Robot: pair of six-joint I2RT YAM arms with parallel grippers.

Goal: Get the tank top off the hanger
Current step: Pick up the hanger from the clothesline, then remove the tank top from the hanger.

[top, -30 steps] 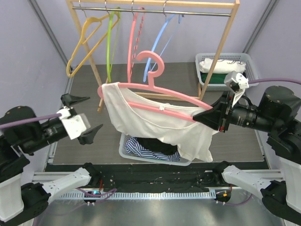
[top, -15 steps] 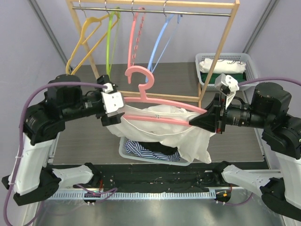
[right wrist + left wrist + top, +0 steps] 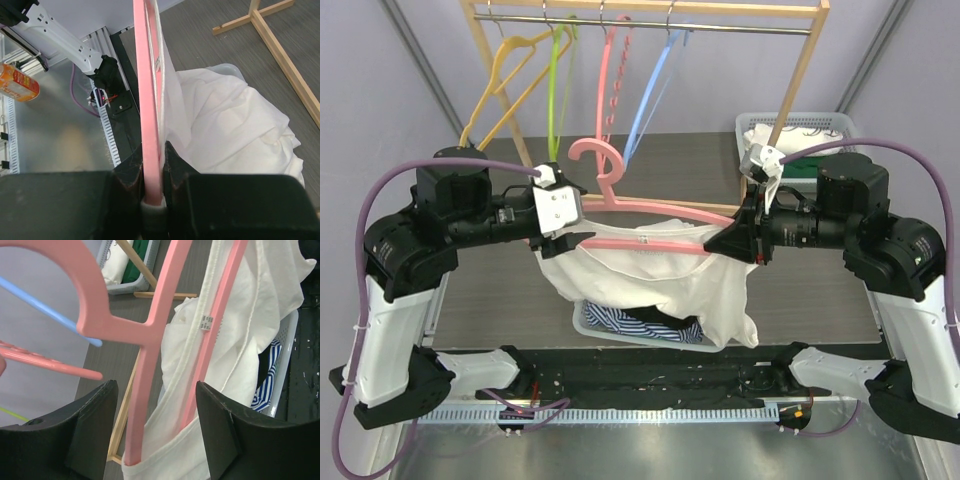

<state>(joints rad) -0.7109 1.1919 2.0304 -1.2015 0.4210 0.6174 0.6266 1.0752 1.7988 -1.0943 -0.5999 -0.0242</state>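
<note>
1. The right gripper (image 3: 728,243) is clamped tight on the right end of the pink plastic hanger (image 3: 650,243). In the right wrist view its dark fingers (image 3: 129,167) press against both sides of the pink bar.
2. The left gripper (image 3: 155,432) stands wide. Its two black fingers (image 3: 95,425) sit on either side of the pink plastic hanger's left end, with a gap on each side.
3. The white tank top (image 3: 660,290) is on the pink plastic hanger, held in the air between the two arms, in front of the pale wooden clothes rack (image 3: 790,100).
4. One strap lies along the lower bar and wraps the left tip between the open fingers. The body sags below, lowest at the right.
5. The fabric at that tip may brush the left fingers; the wrist view does not settle it.
6. The hanger's hook points up, below the rack's rail and apart from it.
7. Directly beneath sits a white slatted laundry basket (image 3: 582,318) holding a blue-and-white striped garment (image 3: 620,318).
8. A yellow hanger (image 3: 500,75), a green hanger (image 3: 557,80) and a blue hanger (image 3: 655,85) hang on the rail.
9. A grey mesh basket (image 3: 850,135) stands at the back right.
</note>
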